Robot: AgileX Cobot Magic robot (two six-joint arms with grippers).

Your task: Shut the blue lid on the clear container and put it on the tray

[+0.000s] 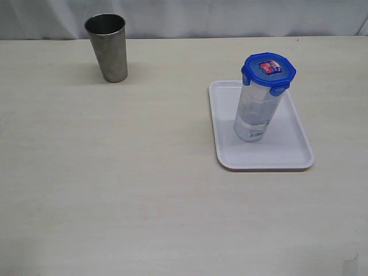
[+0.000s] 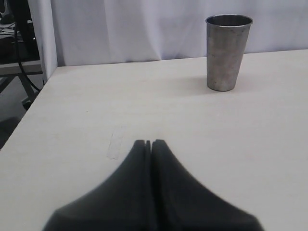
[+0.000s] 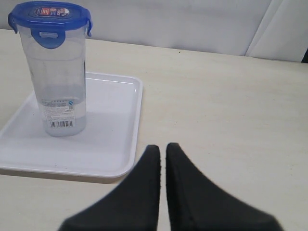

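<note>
Left pincer (image 2: 148, 142): fingers pressed together, tips meeting, nothing between them. It hung well above the pale surface (image 2: 86, 120). Ahead of it, well apart, a grey metal cup (image 2: 227, 53) stood upright and open-mouthed near the far edge, with a white curtain behind.

Right pincer (image 3: 162, 147): fingers drawn in to a hairline slit, gripping nothing, held over bare surface. Ahead of it lay the tray (image 3: 120, 144), white, flat, with a raised rim, one rounded corner nearest the fingertips.

On the tray stood the clear container (image 3: 60, 86), upright, its base inside the rim and touching none of the tray's walls, a barcode label low on its side. The blue lid (image 3: 48, 14) sat on the container's mouth, sticker face up, its visible flaps folded down against the wall.

In the exterior view the tray and container were on the right and the cup at far left, well apart.
</note>
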